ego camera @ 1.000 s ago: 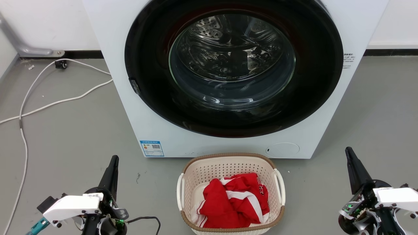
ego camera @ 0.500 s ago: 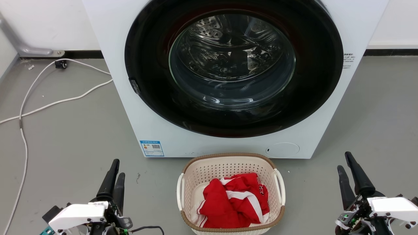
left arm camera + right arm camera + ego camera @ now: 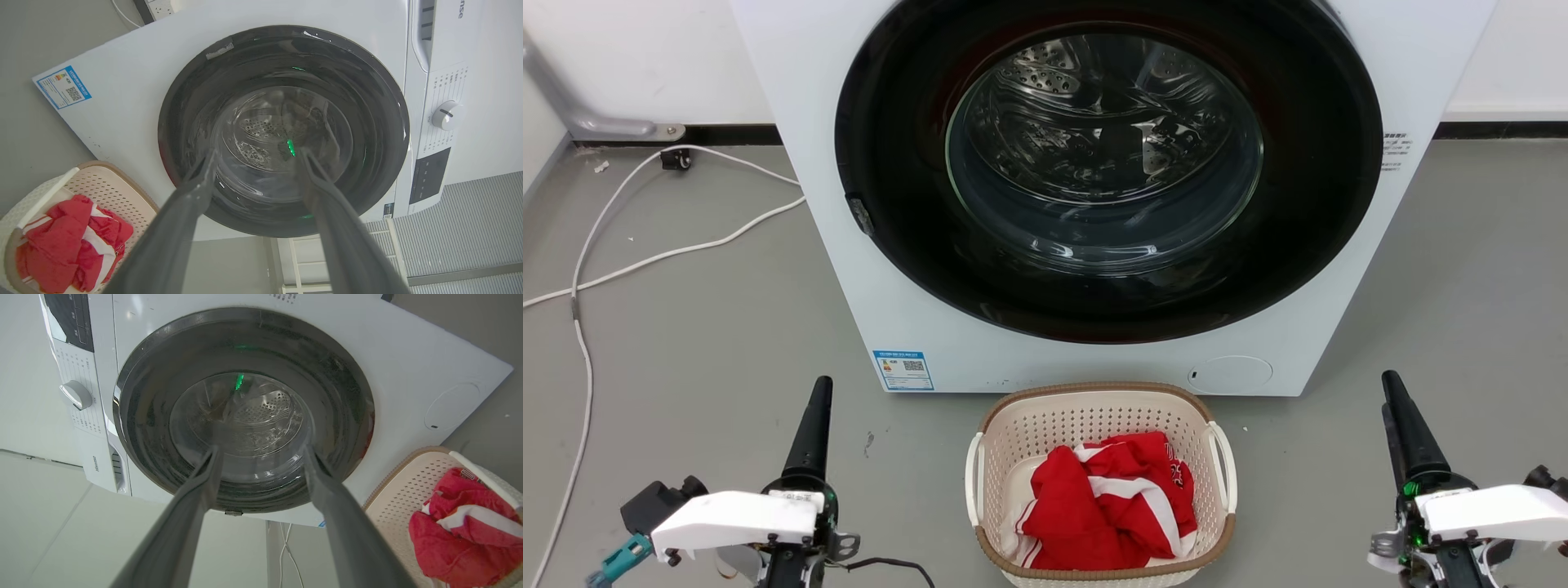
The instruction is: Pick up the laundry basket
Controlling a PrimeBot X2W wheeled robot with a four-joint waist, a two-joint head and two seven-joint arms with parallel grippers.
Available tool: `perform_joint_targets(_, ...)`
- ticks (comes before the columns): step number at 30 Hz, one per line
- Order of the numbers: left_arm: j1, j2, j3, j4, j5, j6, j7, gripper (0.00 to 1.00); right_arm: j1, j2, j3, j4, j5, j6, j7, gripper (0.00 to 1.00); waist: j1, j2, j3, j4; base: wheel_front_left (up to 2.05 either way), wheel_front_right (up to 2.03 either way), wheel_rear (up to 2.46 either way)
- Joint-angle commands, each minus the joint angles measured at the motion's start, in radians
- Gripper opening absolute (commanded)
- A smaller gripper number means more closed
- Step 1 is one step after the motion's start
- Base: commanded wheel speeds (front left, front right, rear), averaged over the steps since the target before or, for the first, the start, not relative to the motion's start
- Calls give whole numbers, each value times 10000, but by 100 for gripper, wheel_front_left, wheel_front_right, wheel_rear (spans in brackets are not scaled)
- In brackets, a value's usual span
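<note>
Laundry basket (image 3: 1086, 420) sat on the grey floor (image 3: 703, 343), centred between the arms. Its far rim was just beside the washing machine (image 3: 849, 286) front; couldn't tell if they touched. There was open floor on both sides, from each white side handle out to the gripper on that side. Left gripper (image 3: 822, 388) was low left and right gripper (image 3: 1390, 388) low right, both well apart from the basket and holding nothing. Wrist views showed each pair of fingers spread; in the head view they were edge-on and read as one. White cable (image 3: 686, 253) lay on the floor left of the left gripper. The basket's near edge was cut off at the head view's bottom. A red-and-white garment (image 3: 1111, 506) hid most of the basket's bottom. The machine's top was cropped.
</note>
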Motion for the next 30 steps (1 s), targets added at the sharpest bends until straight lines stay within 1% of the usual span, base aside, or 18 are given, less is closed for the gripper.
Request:
perform_joint_targets(1, -270, 77, -24, -260, 591, -11, -110, 100, -81, -16, -45, -247, -630, 2, -113, 100, 0, 0, 6, -5, 0, 0, 0)
perform_joint_targets(7, -305, 109, -91, -471, 2275, -13, -348, 100, -46, -5, -81, -387, -2254, 2, -349, 100, 0, 0, 31, -17, 0, 0, 0)
perform_joint_targets(13, -366, 175, -293, -700, 3828, 110, -576, 100, -9, 5, -60, -528, -3668, 2, -573, 100, 0, 0, 53, -22, 0, 0, 0)
perform_joint_targets(21, -386, 316, -530, -673, 5319, 336, -851, 100, 38, 17, -5, -779, -5596, 3, -588, 100, 0, 0, 80, -40, 0, 0, 0)
perform_joint_targets(30, -515, 587, -885, -529, 6786, 583, -1137, 100, 213, 31, 27, -1024, -7221, 2, -589, 100, 0, 0, 97, -28, 0, 0, 0)
